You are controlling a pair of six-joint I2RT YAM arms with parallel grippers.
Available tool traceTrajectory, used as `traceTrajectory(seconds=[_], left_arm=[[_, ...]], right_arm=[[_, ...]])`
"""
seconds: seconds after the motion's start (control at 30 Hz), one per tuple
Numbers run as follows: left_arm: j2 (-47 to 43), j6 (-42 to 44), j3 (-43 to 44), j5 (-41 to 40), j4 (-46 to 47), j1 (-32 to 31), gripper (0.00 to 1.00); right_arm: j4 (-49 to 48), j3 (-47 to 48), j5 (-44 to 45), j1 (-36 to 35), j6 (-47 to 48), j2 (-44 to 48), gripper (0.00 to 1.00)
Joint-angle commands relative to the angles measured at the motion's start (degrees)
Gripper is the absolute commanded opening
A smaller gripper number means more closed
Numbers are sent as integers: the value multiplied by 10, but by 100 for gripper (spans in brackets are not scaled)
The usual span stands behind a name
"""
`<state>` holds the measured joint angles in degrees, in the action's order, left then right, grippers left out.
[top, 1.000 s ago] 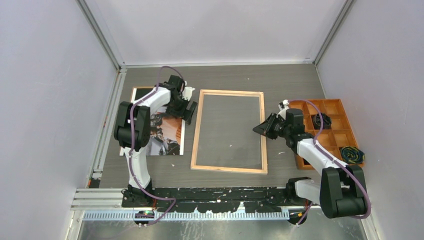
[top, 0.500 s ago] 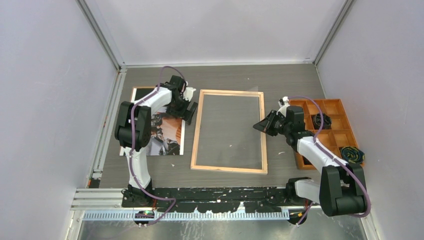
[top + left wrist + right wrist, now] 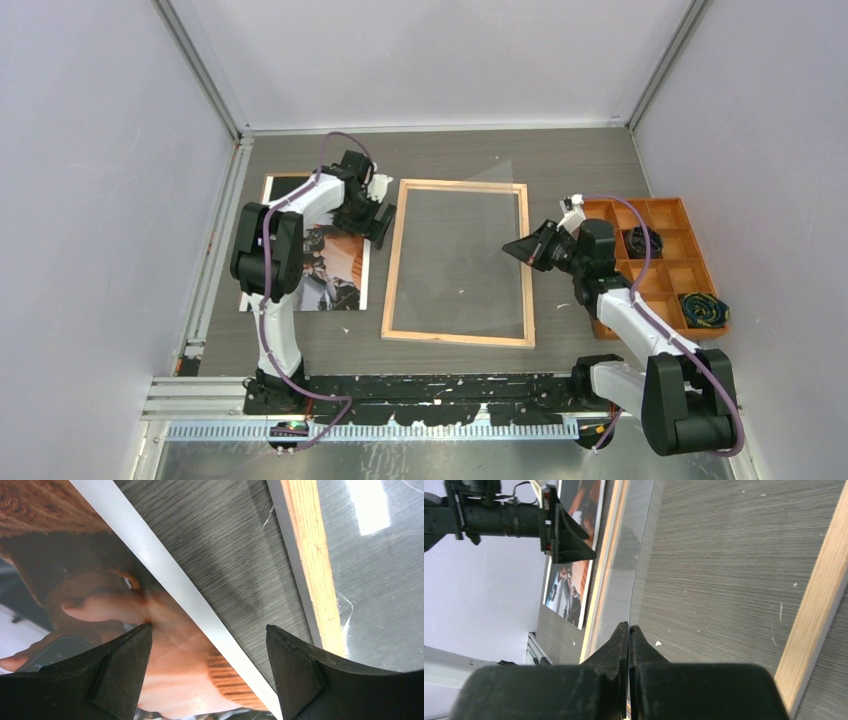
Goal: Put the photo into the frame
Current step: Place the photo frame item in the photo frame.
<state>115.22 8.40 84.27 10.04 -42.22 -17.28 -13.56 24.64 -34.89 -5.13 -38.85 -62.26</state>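
The right fingers are clenched tip to tip on one edge of the clear pane. The sheet runs away from them as a thin, slightly bowed line. It appears to be tilted up on this side over the frame, though how high it sits is hard to judge. The frame lies flat mid-bench with its wood side up.

The left fingers are spread wide and hold nothing. They straddle the photo's white right border, one finger above the print and the other above bare bench just beside the frame's left rail. Whether their tips touch down cannot be told. The photo lies picture-up on the bench left of the frame, close to it but not touching, and partly under the left arm.

The main risk is the pinch on the pane, which holds a large, slick sheet by a small bite at one edge.
- If the sheet flexes or pivots, it could slide out and drop.
- It could also drag along the far rail and push the frame askew toward the photo.

On the left, the print lies flat, so closing the fingers may only skid across the gloss or buckle the border. The outer finger is close enough to the rail to catch it.
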Motion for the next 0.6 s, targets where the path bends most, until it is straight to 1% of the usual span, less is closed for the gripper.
traceTrajectory(seconds=[0.0, 0.2, 0.57], left_arm=[[34, 8, -2, 21, 6, -7, 86], [36, 7, -1, 20, 6, -8, 86], [46, 7, 1, 15, 8, -18, 86]], right_arm=[[-75, -10, -26, -2, -23, 31, 2], [-105, -24, -23, -1, -37, 34, 1], [-191, -49, -27, -2, -75, -5, 1]])
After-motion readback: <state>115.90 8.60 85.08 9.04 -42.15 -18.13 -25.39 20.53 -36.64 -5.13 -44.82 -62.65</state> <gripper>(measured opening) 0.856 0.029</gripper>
